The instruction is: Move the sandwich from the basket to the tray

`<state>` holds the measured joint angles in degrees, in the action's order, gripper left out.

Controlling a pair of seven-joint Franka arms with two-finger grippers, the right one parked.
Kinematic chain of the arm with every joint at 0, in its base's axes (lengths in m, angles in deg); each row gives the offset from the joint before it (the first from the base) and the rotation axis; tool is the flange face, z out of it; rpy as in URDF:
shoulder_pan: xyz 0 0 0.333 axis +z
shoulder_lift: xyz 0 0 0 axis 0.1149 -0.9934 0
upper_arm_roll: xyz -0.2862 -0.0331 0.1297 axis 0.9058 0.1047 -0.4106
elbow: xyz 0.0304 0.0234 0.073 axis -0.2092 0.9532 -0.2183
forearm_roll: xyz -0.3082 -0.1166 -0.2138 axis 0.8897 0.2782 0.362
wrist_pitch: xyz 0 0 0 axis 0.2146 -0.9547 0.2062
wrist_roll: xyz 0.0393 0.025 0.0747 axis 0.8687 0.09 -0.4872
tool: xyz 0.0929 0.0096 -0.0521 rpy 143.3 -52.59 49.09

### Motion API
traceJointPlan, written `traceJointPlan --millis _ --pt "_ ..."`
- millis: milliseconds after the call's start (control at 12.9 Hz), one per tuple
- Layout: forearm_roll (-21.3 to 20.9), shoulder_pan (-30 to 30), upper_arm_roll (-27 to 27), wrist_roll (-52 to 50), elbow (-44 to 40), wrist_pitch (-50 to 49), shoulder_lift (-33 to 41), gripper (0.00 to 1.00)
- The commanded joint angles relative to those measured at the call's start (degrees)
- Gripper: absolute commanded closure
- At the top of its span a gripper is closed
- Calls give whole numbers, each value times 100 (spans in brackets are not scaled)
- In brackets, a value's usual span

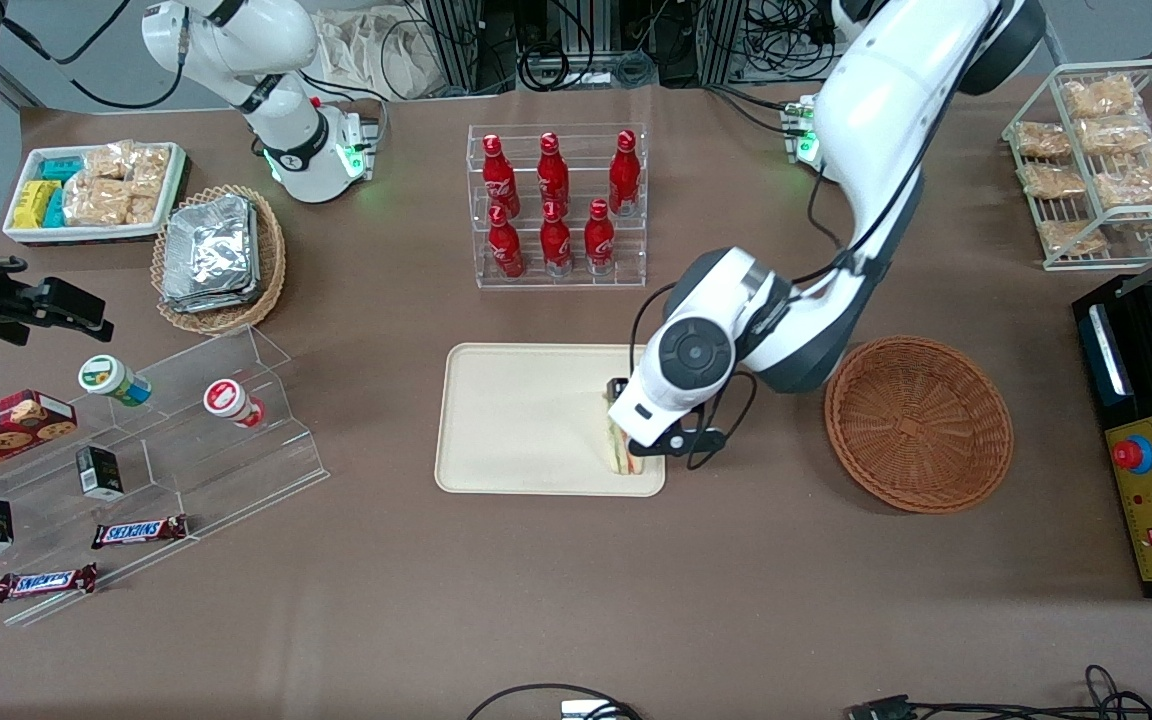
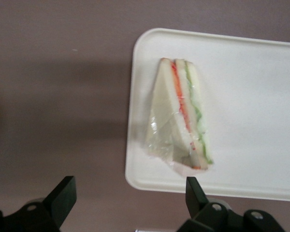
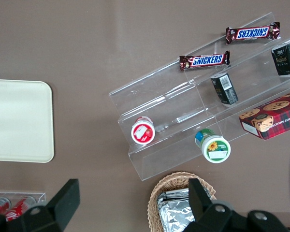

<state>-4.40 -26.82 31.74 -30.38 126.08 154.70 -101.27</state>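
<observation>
The sandwich (image 2: 183, 113), a clear-wrapped wedge with orange, red and green layers, lies on the cream tray (image 2: 251, 96) near the tray corner closest to the basket. In the front view only its end (image 1: 622, 457) shows under the wrist, on the tray (image 1: 516, 420). My left gripper (image 2: 129, 186) is open and empty, and hovers above the sandwich without touching it; in the front view the gripper (image 1: 636, 425) sits over that same tray corner. The reddish-brown wicker basket (image 1: 919, 423) stands empty beside the tray, toward the working arm's end.
A clear rack of red bottles (image 1: 556, 205) stands farther from the front camera than the tray. A black control box (image 1: 1146, 445) and a wire rack of snack packets (image 1: 1101, 160) are at the working arm's end. A clear stepped stand (image 1: 166, 440), a tan basket of foil packets (image 1: 216, 255) and a white bin (image 1: 96, 190) lie toward the parked arm's end.
</observation>
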Motion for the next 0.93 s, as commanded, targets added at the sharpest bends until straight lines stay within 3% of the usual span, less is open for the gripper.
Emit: traceJointPlan --millis 0,155,311,466,699,854 --pt "3 18 -381 16 195 -818 849 0" --pt "91 421 -436 408 667 -970 1473 0" --pt "83 842 -462 1452 1807 -805 2255 0" --pt "30 1178 -471 1720 2705 -252 2906 0" --pt "30 1712 -550 1860 3070 -476 3785 0" --pt "100 2589 -707 2578 2441 -915 3711 0"
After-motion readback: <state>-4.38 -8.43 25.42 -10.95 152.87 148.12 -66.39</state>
